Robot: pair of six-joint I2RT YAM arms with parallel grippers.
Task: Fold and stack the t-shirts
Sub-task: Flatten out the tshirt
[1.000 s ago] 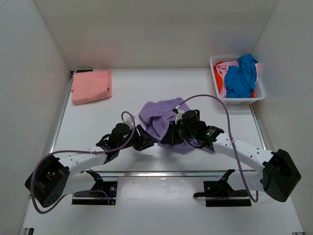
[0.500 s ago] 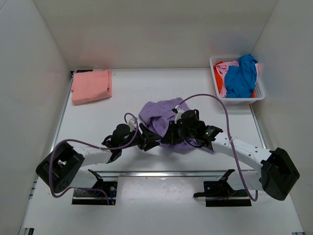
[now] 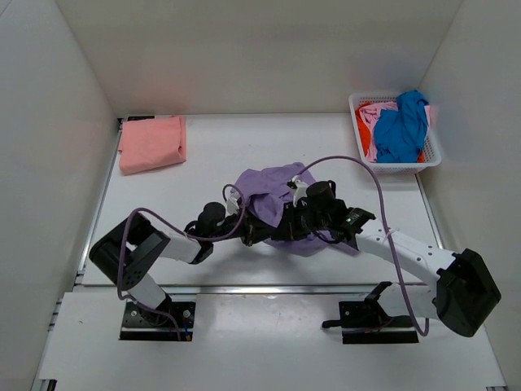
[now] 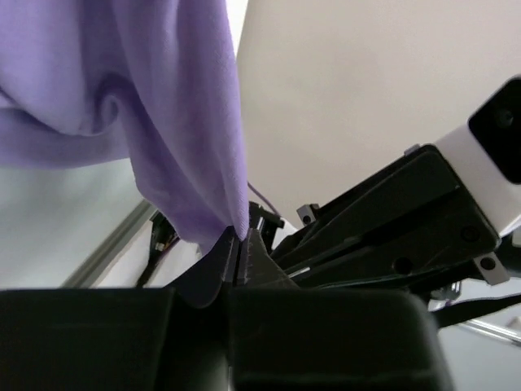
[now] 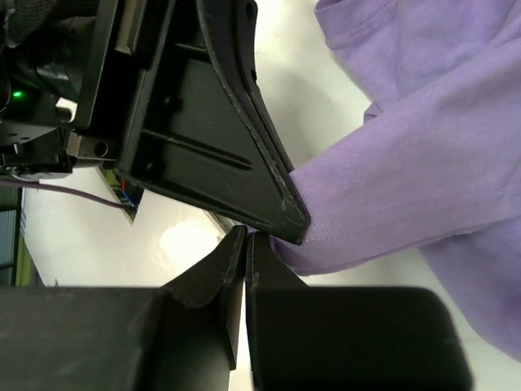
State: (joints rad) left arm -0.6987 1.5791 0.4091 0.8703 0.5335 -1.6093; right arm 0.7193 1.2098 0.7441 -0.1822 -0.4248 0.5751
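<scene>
A crumpled lavender t-shirt [image 3: 267, 189] lies mid-table. My left gripper [image 3: 257, 235] and right gripper [image 3: 279, 230] meet at its near edge, almost touching each other. In the left wrist view the left gripper [image 4: 238, 246] is shut on a hanging fold of the lavender t-shirt [image 4: 163, 98]. The right wrist view shows the right gripper [image 5: 247, 244] shut on the hem of the lavender t-shirt [image 5: 423, 155], with a left fingertip [image 5: 286, 213] pressed right beside it. A folded salmon-pink t-shirt [image 3: 152, 143] rests at the far left.
A white lattice basket [image 3: 399, 169] at the far right holds a bright blue t-shirt [image 3: 400, 126], with orange-red [image 3: 365, 122] and pink [image 3: 372, 147] cloth under it. White walls enclose the table [image 3: 212, 155]. A purple cable loops over the right arm [image 3: 407, 252].
The left arm has reached right to the lavender t-shirt's near edge, and its gripper has gone from open to shut on the cloth. The right gripper has kept its hold.
</scene>
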